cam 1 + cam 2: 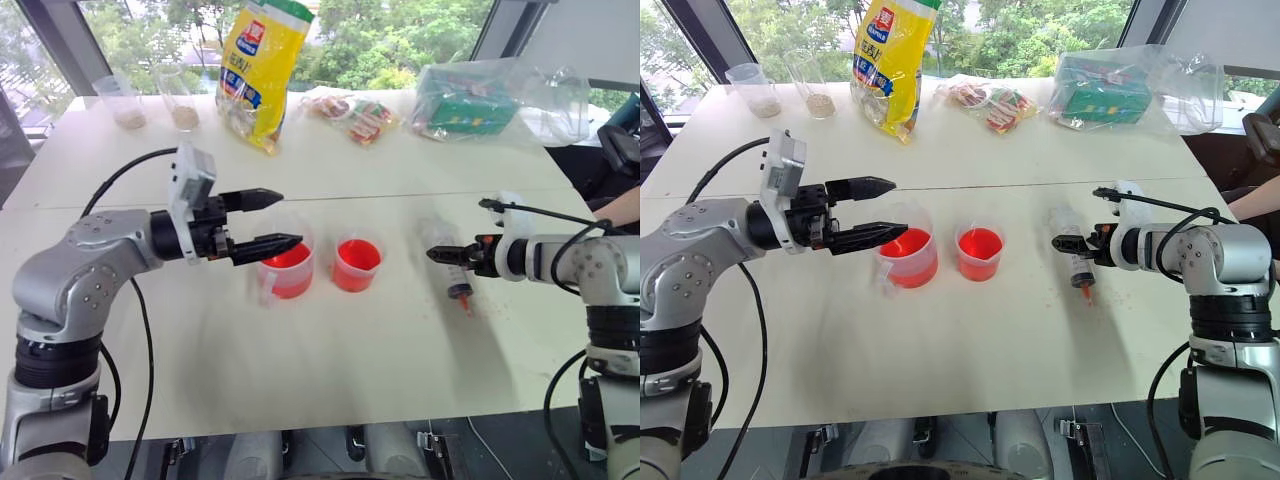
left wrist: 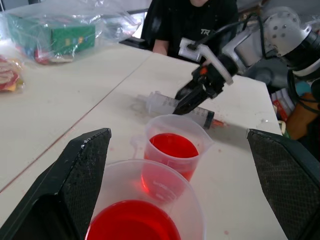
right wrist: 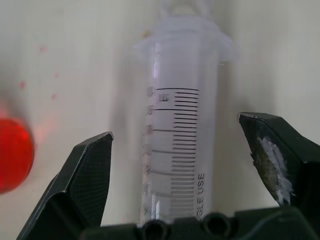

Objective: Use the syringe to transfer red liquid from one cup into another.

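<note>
Right hand (image 1: 1072, 247): my fingers spread, astride the syringe (image 3: 177, 145), which lies on the counter (image 1: 970, 350).
Left hand (image 1: 872, 212): released, above the handled cup (image 1: 906, 258).

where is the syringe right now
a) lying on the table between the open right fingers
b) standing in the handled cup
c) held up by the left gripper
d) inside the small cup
a: the syringe lies flat on the table, with the right gripper open astride its barrel, fingers clear of it.
</note>
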`<action>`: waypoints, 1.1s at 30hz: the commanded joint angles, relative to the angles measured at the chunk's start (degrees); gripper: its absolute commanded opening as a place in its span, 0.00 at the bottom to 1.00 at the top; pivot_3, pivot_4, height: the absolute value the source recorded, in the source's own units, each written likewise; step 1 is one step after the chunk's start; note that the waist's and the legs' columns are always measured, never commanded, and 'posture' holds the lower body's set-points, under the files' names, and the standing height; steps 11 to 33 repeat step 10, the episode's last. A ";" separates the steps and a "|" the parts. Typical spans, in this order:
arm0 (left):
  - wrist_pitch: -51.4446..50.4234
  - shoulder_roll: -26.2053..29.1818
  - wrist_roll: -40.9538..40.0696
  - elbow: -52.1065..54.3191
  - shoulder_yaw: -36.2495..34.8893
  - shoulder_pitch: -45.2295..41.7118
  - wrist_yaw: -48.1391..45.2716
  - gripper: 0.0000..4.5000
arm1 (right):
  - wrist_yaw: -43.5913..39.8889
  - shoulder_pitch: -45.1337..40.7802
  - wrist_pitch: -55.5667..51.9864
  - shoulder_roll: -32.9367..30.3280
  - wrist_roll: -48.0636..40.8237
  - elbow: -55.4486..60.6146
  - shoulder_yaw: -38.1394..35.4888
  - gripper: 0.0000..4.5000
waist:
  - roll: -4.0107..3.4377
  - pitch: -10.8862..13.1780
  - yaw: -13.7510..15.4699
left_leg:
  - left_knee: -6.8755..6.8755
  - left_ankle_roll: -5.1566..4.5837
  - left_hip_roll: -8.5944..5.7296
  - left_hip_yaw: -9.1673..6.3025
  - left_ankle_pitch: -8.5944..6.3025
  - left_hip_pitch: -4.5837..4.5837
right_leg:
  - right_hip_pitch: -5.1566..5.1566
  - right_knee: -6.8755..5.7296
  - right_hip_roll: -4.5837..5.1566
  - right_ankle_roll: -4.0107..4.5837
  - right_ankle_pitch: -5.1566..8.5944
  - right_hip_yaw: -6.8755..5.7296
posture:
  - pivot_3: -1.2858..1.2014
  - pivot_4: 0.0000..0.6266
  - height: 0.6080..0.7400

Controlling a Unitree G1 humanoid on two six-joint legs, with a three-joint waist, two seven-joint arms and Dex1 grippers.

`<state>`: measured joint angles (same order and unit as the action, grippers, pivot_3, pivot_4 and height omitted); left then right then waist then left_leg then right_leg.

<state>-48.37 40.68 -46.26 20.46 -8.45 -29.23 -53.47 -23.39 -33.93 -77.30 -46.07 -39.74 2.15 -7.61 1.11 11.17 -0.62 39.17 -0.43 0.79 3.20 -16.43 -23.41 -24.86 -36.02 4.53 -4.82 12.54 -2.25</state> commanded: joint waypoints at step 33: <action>-0.73 6.39 -1.94 2.10 -2.31 1.98 -1.05 1.00 | -15.48 4.96 -2.66 -11.07 -17.18 26.01 -14.86 0.99 | 0.02 -0.01 0.09 | -0.01 0.00 0.03 -0.03 -0.01 0.00 | 0.04 0.11 -0.01 0.03 0.04 -0.02 | 0.52 0.24 1.00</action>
